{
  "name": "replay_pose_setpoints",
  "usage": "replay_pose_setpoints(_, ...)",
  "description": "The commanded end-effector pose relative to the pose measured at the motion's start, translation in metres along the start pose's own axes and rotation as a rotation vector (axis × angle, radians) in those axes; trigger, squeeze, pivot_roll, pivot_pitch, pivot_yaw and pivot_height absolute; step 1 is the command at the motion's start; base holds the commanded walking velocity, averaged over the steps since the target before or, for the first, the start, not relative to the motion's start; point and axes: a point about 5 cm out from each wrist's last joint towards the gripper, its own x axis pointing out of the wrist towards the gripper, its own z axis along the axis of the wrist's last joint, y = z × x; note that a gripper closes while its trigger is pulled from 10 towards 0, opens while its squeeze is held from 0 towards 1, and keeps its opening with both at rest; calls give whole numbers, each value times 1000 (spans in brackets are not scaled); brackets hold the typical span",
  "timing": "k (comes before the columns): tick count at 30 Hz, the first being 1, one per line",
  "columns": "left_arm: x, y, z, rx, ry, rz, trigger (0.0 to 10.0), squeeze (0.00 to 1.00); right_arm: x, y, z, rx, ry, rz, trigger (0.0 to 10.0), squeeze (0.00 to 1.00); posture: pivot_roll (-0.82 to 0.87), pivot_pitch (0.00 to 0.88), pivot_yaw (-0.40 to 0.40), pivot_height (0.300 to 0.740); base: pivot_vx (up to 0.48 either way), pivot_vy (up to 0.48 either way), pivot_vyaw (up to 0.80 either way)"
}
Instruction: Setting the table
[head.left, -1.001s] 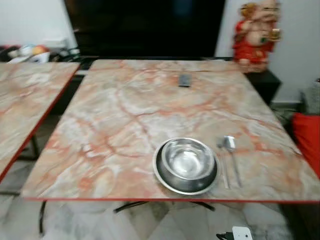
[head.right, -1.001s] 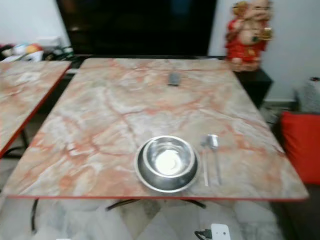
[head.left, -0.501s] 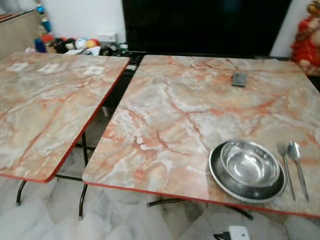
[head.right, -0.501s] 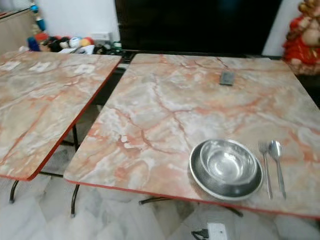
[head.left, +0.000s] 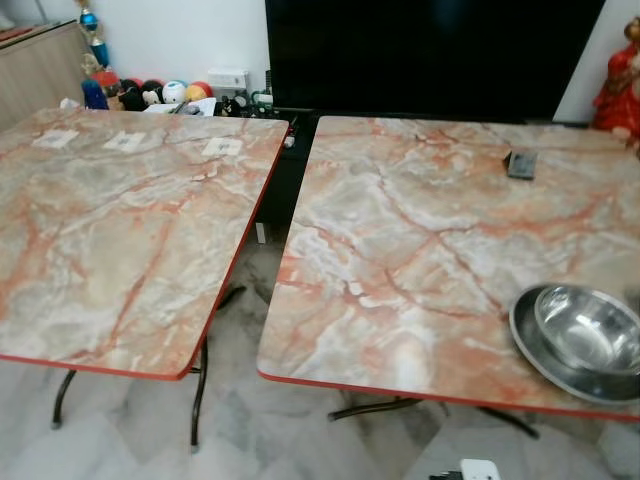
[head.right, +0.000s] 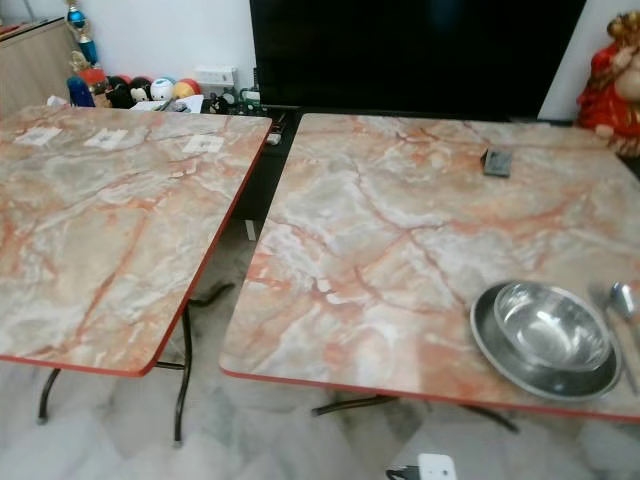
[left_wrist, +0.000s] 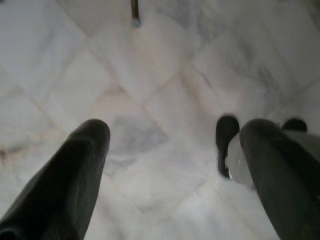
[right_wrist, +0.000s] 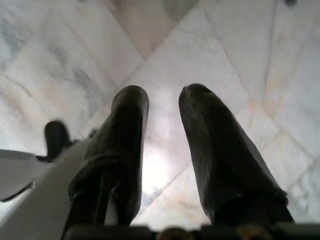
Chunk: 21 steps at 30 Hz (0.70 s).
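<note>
I see 1 place laid at the near edge of the right table (head.right: 400, 220): a steel bowl (head.right: 550, 325) nested in a plate (head.right: 490, 345), a spoon (head.right: 622, 300) just beside it, within a diner's reach. The left table (head.right: 100, 220) holds only 3 small cards (head.right: 203, 144), so I judge it comes next. Both arms are moving over marble floor (left_wrist: 165, 65): left gripper (left_wrist: 172, 150) spread wide and empty, right gripper (right_wrist: 164, 130) slightly parted, holding nothing.
</note>
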Motion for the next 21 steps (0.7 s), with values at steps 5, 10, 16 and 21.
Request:
replay_pose_setpoints(5, -2, 11, -3, -3, 21, 20, 10000, 0, 1, 11, 0, -6, 10, 30, 10000, 0, 19, 39, 6, 740, 0, 480, 0)
replay_pose_setpoints(10, -1, 6, -3, 0, 18, 15, 10000, 0, 1, 24, -1, -9, 17, 48, 10000, 0, 23, 33, 5, 740, 0, 480, 0)
replay_pose_setpoints(16, -1, 1, -4, 1, 19, 8, 10000, 0, 1, 36, -3, -13, 21, 64, 10000, 0, 23, 30, 5, 740, 0, 480, 0)
replay_pose_setpoints(21, -2, 4, -7, -1, 23, 10, 10000, 0, 1, 54, -3, -13, 19, 86, 10000, 0, 26, 37, 2, 740, 0, 480, 0)
